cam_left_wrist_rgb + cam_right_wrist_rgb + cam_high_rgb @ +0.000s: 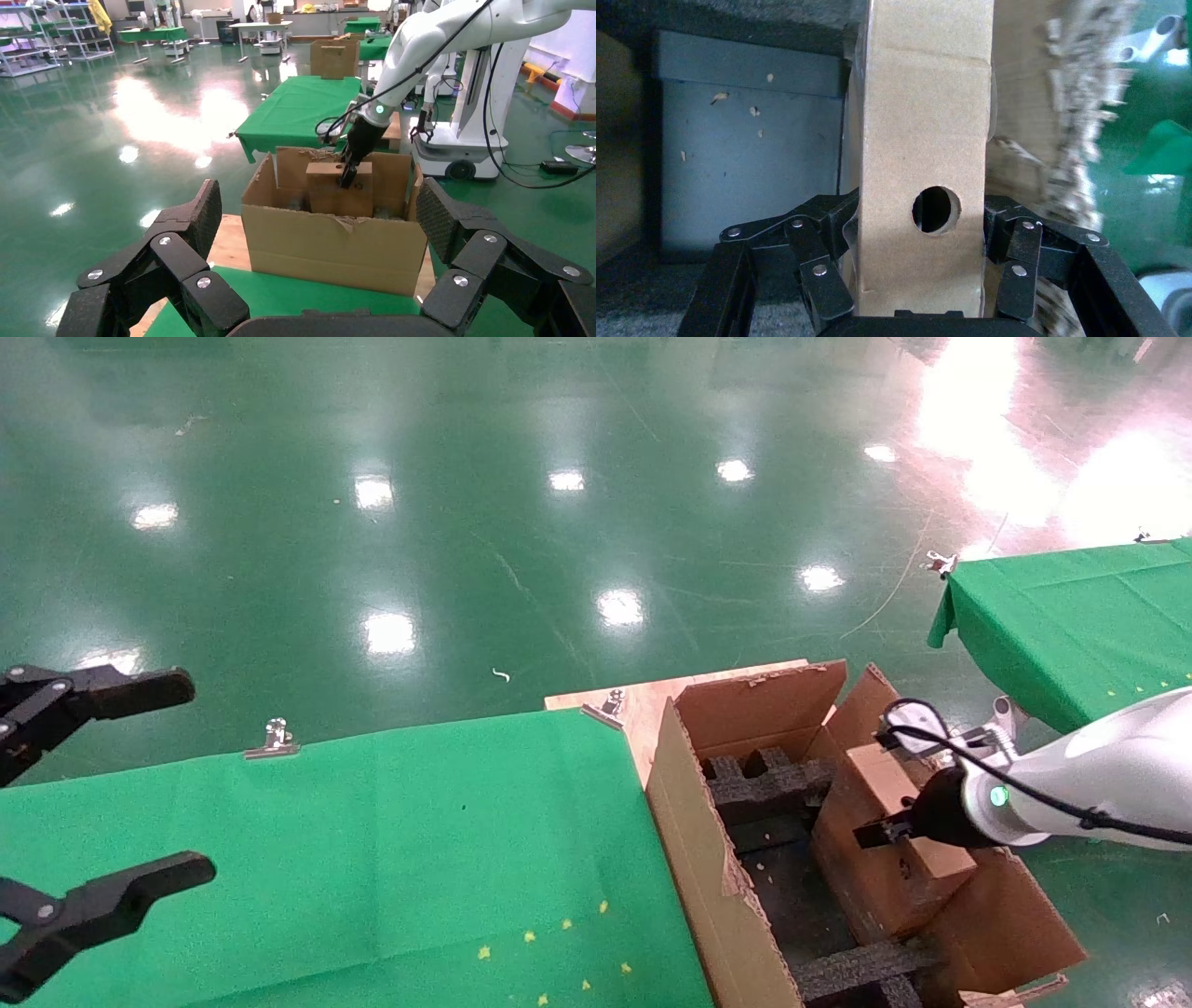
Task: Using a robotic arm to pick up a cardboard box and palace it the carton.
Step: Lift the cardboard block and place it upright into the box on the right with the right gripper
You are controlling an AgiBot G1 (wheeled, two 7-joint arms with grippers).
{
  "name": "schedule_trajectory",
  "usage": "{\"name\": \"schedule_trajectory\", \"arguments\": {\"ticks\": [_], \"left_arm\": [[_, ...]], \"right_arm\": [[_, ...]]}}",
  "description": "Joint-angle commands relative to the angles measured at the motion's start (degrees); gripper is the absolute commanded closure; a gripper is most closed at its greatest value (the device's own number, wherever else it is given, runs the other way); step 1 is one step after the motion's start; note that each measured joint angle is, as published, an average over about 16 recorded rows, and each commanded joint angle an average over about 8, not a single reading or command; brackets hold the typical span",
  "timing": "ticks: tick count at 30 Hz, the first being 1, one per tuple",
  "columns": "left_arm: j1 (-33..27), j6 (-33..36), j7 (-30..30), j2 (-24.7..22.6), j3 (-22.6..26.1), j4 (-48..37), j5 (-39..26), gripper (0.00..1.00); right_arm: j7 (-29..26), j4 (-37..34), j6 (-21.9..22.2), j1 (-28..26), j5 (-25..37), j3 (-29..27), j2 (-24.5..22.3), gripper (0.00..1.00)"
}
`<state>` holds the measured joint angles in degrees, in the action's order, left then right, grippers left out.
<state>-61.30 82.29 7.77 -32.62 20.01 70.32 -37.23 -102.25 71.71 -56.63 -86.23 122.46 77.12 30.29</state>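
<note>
Right wrist view: the box, light, stiff but crushable, is pinched by its broad faces beside the round hole by the right end effector, held inside the carton; the left end effector is held spread over the tabletop.

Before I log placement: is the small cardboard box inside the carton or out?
Inside: the cardboard box stands on edge between the carton walls, gripped by the right tool.

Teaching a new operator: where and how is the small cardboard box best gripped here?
Across its narrow thickness, from above, as the right gripper does: fingers on the two broad faces of the cardboard box, which stands on edge in the carton.
</note>
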Motion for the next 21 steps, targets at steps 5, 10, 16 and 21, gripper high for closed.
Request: {"name": "schedule_trajectory", "arguments": {"ticks": [5, 10, 16, 21], "left_arm": [[0.00, 0.00, 0.00, 0.00, 0.00, 0.00, 0.00, 0.00], [0.00, 0.00, 0.00, 0.00, 0.00, 0.00, 0.00, 0.00], [0.00, 0.00, 0.00, 0.00, 0.00, 0.00, 0.00, 0.00], [0.00, -0.01, 0.00, 0.00, 0.00, 0.00, 0.01, 0.00]], "right_arm": [[2.25, -4.56, 3.28, 2.11, -0.02, 0.89, 2.63, 1.00], [5.21, -9.55, 5.30, 3.30, -1.01, 1.44, 4.96, 1.00], [9.28, -14.57, 6.31, 4.19, -3.53, 1.79, 7.32, 1.00], [12.31, -17.67, 6.61, 4.78, -5.59, 1.92, 8.64, 0.98]]}}
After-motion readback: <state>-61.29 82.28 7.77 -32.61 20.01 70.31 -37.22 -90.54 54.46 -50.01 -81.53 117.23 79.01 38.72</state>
